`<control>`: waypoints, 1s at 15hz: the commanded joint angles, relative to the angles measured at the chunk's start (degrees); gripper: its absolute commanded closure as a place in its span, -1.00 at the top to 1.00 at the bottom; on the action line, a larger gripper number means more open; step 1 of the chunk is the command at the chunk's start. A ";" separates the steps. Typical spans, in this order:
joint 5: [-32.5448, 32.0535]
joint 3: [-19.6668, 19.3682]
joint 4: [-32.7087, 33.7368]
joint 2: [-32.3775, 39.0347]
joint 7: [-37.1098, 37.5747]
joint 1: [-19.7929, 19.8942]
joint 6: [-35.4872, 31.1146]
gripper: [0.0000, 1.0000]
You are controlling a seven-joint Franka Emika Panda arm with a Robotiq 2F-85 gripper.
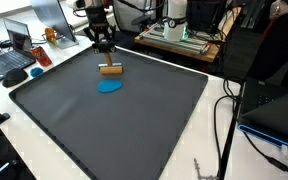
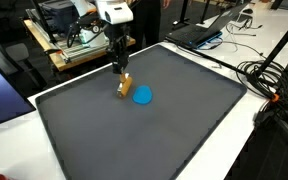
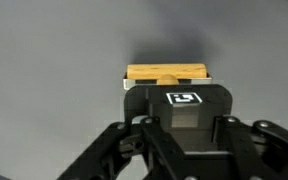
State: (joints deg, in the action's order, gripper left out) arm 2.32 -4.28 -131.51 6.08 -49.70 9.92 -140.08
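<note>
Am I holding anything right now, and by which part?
Yes: the wooden roller, held by the gripper.

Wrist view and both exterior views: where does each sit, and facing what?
An exterior view: high off one corner of the mat, looking down across it at the gripper; the arm shows.
An exterior view: high off another side, facing the gripper; the arm shows.
Wrist view: behind the gripper, looking past it at the wooden roller.
Shared: wooden roller in all; blue disc in both exterior views.
</note>
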 commanded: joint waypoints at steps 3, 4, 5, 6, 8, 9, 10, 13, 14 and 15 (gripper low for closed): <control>11.25 -1.87 -0.21 -6.92 -1.89 1.42 4.68 -0.57; 12.53 -2.32 -0.31 -8.12 -1.65 1.26 4.83 -0.57; 12.80 -2.72 -0.44 -9.38 -0.72 0.87 4.65 -0.57; 12.84 -3.00 -0.56 -10.64 -0.04 0.44 4.22 -0.57; 12.56 -3.15 -0.51 -13.27 1.07 -0.48 4.53 -0.57; 12.12 -3.01 -0.43 -14.54 2.49 -1.03 4.51 -0.57; 11.66 -2.86 -0.41 -15.71 3.58 -1.67 4.45 -0.57; 9.95 -2.08 0.16 -18.36 8.17 -4.02 4.42 -0.57; 9.57 -1.83 0.43 -19.00 9.36 -4.90 4.65 -0.57; 8.70 -1.30 0.66 -19.52 11.38 -5.65 4.35 -0.57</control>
State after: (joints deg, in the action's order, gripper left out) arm 13.05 -6.26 -131.33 -10.40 -43.11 6.26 -136.99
